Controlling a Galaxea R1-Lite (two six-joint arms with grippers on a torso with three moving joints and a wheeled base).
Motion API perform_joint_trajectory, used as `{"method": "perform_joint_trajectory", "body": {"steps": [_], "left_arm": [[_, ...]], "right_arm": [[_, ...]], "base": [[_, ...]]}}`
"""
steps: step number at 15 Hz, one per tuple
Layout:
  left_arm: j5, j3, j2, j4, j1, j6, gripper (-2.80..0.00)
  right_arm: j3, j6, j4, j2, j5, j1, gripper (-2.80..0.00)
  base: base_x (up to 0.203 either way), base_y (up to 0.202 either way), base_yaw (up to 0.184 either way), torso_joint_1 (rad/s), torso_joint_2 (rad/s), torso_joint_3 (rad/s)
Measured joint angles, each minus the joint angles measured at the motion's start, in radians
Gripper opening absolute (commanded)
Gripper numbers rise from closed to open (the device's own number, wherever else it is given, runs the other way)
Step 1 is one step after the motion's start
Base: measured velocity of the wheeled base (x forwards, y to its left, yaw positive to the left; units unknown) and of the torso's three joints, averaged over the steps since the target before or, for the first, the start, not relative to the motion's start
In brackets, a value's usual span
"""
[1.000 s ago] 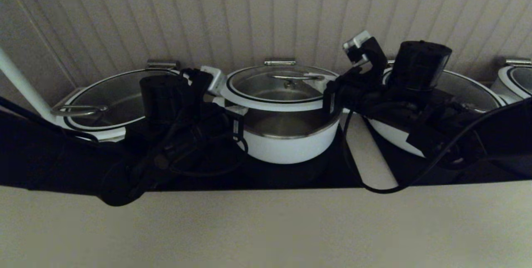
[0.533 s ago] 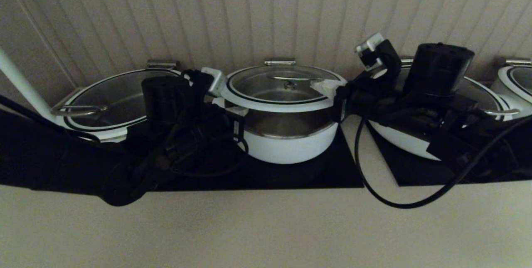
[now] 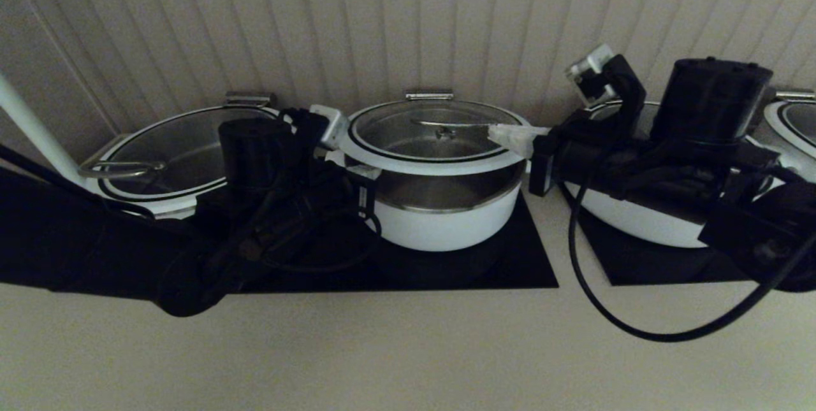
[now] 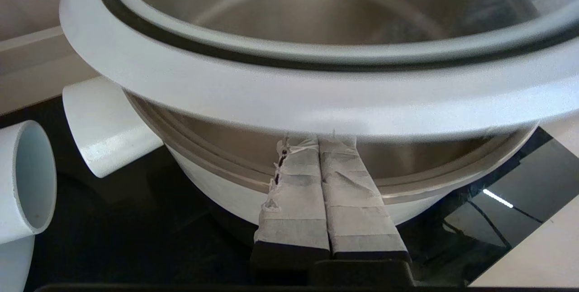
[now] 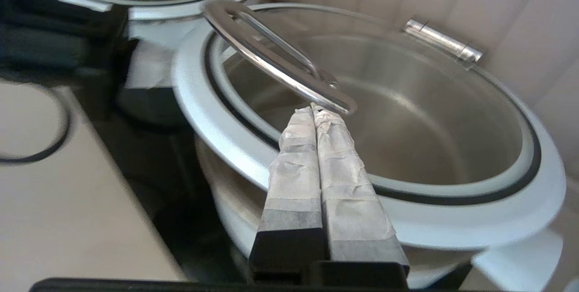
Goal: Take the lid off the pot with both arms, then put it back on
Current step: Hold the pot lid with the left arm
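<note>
Underneath the lid's [image 4: 289, 97] white rim, the left gripper [image 4: 322, 143] has its taped fingers [image 4: 298, 192] pressed flat together, gripping nothing, tips touching the rim's underside on the pot's left side. The right gripper [image 5: 313, 112] likewise has its taped fingers [image 5: 348, 183] closed on each other and empty, lying above the lid's rim on the pot's right side, tips just beside the end of the steel bar handle [image 5: 276, 61]. The lid sits raised above the pot [image 3: 446, 220], steel wall showing between them. The pot stands on a black mat [image 3: 510, 271] on the tabletop [image 3: 382, 347], with a wider white pot [image 3: 159, 156] on its left.
</note>
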Motion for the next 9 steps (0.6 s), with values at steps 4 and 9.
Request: {"method": "perform_joint_trajectory", "body": {"steps": [4, 9], "left_arm": [[0.002, 0.001, 0.001, 0.0, 0.0, 0.0, -2.8], [0.009, 0.002, 0.005, 0.0, 0.0, 0.0, -2.8]], "right_arm": [[0.021, -0.001, 0.048, -0.063, 0.005, 0.0, -2.8], [0.09, 0.005, 0.145, -0.166, 0.005, 0.0, -2.8]], "base": [[0.0, 0.0, 0.0, 0.0, 0.0, 0.0], [0.0, 0.0, 0.0, 0.0, 0.0, 0.0]]}}
